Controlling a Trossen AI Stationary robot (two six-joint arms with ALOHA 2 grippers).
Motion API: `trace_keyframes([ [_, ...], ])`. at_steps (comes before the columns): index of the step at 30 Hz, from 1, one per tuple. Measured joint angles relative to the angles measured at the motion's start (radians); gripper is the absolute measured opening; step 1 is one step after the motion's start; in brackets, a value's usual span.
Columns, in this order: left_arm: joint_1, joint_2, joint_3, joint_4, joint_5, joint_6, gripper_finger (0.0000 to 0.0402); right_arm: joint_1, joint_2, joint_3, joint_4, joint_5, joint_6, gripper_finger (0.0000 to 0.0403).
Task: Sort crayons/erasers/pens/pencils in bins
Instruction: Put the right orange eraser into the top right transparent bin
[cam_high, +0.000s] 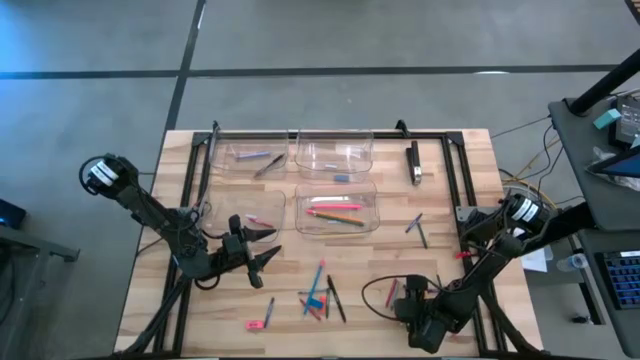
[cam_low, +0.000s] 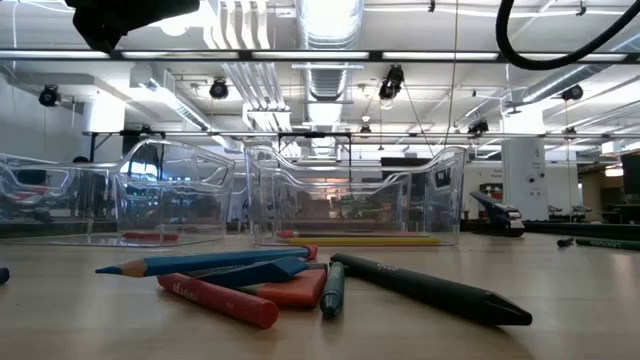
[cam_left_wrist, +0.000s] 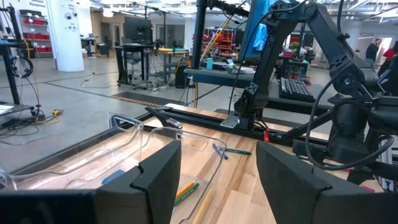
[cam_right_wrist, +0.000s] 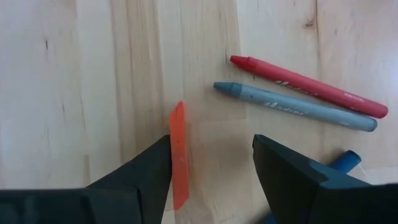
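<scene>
My right gripper is open near the table's front right and points steeply down. Its fingers stand on either side of a flat orange stick that lies on the wood close to one finger. I cannot tell whether they touch. A red crayon and a grey crayon lie just beyond it. My left gripper waits open and level in front of the near left bin. A loose pile of pencils, crayons and pens lies at the front middle.
Four clear bins stand in two rows. The near right bin holds pencils, and the far left bin holds pens. A black-and-silver bar lies at the far right. Two sticks and pink pieces lie loose.
</scene>
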Motion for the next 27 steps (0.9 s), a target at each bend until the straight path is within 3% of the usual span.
trace_keyframes([
  [6, 0.000, 0.000, 0.000, 0.000, 0.000, 0.000, 0.0193, 0.001, 0.000, -0.006, 0.010, -0.004, 0.000, 0.0183],
  [18, 0.000, 0.000, 0.000, 0.000, 0.001, -0.001, 0.0193, -0.001, -0.003, 0.002, 0.004, -0.047, -0.023, 0.0026],
  [27, 0.000, 0.000, 0.000, 0.001, 0.002, -0.001, 0.0193, -0.066, -0.075, 0.049, -0.012, 0.001, -0.159, 0.0018],
])
